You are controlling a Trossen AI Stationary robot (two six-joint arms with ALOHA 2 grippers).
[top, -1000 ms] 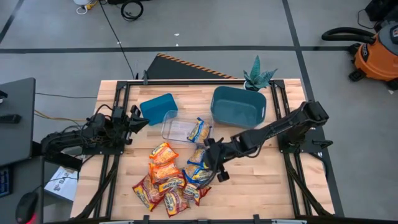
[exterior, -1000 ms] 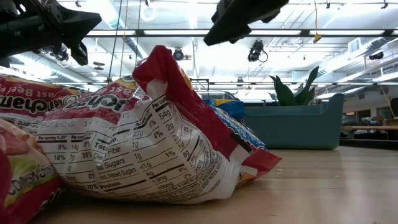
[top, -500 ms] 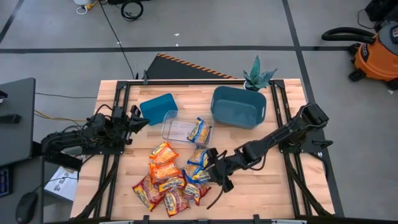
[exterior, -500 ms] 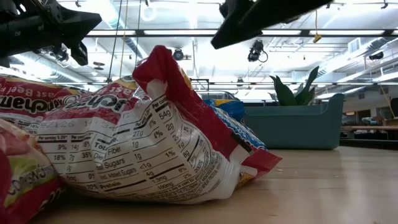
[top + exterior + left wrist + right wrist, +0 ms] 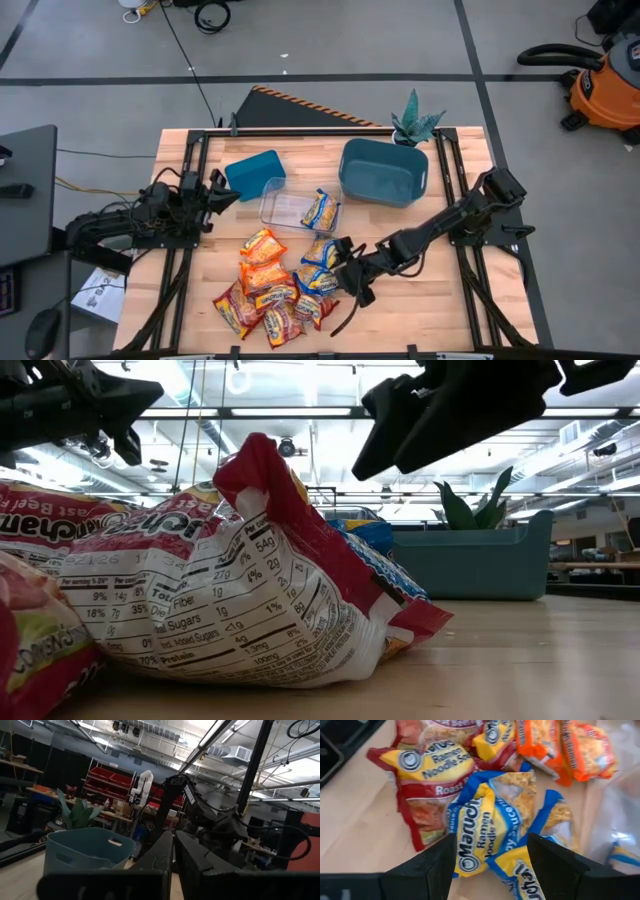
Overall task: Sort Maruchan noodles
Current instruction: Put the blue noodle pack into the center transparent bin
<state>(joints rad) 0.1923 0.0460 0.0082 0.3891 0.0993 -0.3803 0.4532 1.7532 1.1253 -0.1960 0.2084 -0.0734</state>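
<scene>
The Maruchan noodles lie in a loose pile (image 5: 270, 290) on the near middle of the table: orange, red-and-yellow and blue-and-yellow packets. One more blue-and-yellow packet (image 5: 320, 210) rests in the clear tray. My right gripper (image 5: 340, 273) hangs open over the pile's right edge. In its wrist view (image 5: 491, 839) the fingers stand on either side of a crumpled blue-and-yellow packet (image 5: 482, 827), above it. In the low view it (image 5: 450, 420) is well above a red packet (image 5: 230, 610). My left gripper (image 5: 215, 190) waits shut near the small teal bin, off the table.
A small teal bin (image 5: 255, 172) and a larger teal bin (image 5: 383, 170) stand toward the far side, with the clear tray (image 5: 285, 207) between them. A potted plant (image 5: 415, 120) is at the far right corner. Bare wood shows right of the pile.
My right gripper has moved toward the near edge and down toward the pile's blue-and-yellow packets, its arm stretching lower over the table. The packets have stayed where they were.
</scene>
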